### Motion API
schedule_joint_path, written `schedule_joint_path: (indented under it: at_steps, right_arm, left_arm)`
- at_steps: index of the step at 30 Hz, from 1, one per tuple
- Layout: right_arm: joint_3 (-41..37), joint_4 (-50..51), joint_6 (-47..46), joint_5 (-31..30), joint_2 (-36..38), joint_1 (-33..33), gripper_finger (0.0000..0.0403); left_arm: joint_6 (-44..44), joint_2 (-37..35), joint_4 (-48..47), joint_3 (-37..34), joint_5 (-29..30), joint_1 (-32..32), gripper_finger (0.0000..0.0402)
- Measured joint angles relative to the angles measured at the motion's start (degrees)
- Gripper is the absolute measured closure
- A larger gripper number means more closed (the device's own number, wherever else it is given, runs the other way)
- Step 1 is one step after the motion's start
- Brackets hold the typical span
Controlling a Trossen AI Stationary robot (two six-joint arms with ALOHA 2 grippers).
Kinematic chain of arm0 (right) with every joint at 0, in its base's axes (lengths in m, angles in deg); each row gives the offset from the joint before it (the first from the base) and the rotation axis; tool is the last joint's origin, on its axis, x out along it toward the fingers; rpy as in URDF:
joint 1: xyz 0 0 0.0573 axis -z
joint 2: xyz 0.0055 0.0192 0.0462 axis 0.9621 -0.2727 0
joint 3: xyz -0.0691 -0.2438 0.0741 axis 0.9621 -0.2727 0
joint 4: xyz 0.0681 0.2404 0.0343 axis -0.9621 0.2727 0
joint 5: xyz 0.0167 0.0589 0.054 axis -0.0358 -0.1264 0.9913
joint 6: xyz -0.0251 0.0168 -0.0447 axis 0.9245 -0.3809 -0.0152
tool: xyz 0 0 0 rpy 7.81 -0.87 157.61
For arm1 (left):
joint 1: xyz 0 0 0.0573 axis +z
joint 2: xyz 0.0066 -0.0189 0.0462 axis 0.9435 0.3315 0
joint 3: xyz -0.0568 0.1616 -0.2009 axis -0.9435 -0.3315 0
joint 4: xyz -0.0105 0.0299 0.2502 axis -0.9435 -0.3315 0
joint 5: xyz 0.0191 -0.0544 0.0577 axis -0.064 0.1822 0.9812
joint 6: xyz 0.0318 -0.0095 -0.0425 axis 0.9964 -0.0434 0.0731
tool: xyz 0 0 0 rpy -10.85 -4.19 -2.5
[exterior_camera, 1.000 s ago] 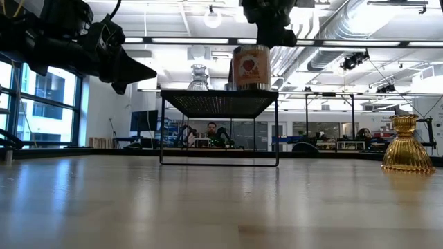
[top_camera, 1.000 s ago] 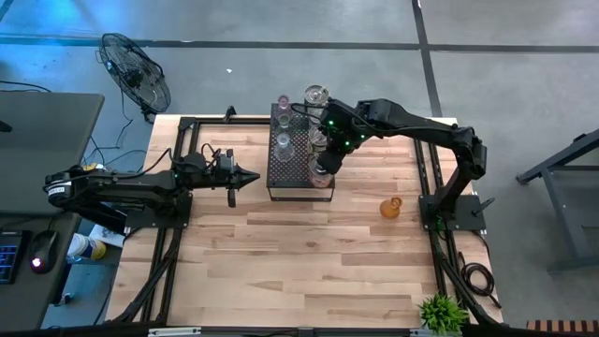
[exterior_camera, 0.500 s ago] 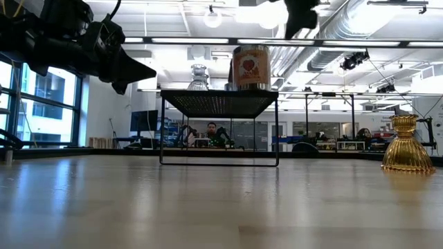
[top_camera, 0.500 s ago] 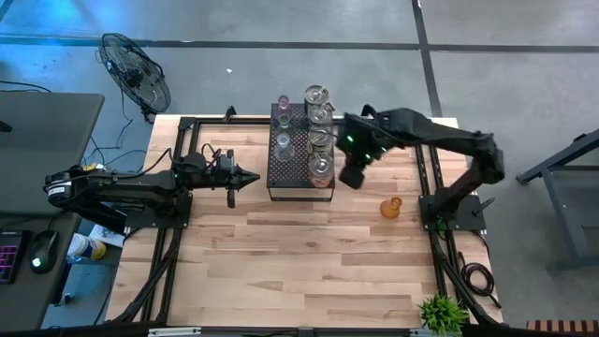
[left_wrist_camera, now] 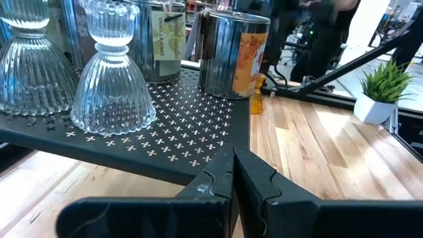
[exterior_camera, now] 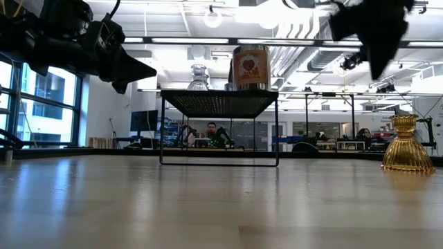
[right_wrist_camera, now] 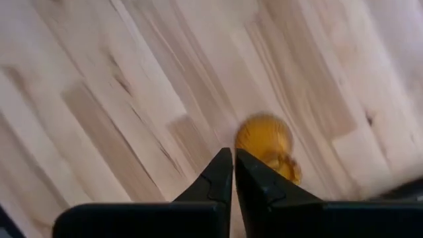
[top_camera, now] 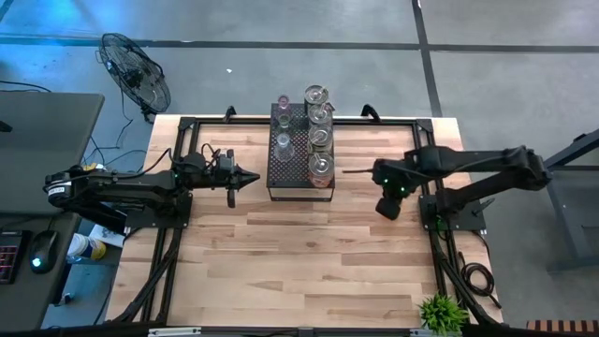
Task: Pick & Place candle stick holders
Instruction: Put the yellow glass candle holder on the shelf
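Several clear glass candle stick holders and silvery (left_wrist_camera: 232, 53) candle jars stand upright on a black perforated stand (top_camera: 298, 161) at the table's far middle. An amber holder (exterior_camera: 407, 145) stands on its wide base on the wood to the right of the stand; my right arm hides it in the high view. My right gripper (top_camera: 387, 208) hangs shut and pointing down above this holder (right_wrist_camera: 264, 142), clear of it. My left gripper (top_camera: 253, 178) waits shut, level, just left of the stand (left_wrist_camera: 165, 132).
Black frame rails (top_camera: 432, 168) run along the table's left, right and far sides. A small green plant (top_camera: 440, 314) stands at the near right corner. Bare wood (top_camera: 299, 262) stretches across the near half. A person (exterior_camera: 211, 131) sits far behind the table.
My right gripper has swung away from the near right corner of the stand, toward the table's right and near edges, and has sunk a little. It now hangs over the amber holder. The holders on the stand have stayed where they were.
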Motion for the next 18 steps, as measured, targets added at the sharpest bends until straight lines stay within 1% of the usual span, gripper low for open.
schedule_joint_path:
  at_steps: [3,5,12,15,18]
  right_arm:
    - [-3.38,0.31,0.13,0.29,0.32,0.16,0.0381]
    - [-5.06,0.42,0.18,0.47,0.32,0.16,0.0364]
    - [-8.07,1.45,0.17,0.45,0.3,0.16,0.0285]
    - [-9.54,1.32,0.2,0.5,0.32,0.16,0.0269]
    - [-10.94,0.47,0.27,0.35,0.28,0.16,0.0266]
  left_arm:
    - [-0.02,0.0,0.01,0.0,0.01,0.0,0.0401]
    - [-0.02,0.0,0.03,0.0,0.02,0.0,0.0401]
    - [0.07,0.0,0.01,0.0,0.18,0.0,0.0401]
    - [0.11,0.0,0.01,0.0,0.22,0.01,0.0401]
    - [0.11,0.01,0.0,0.0,0.21,0.02,0.0401]
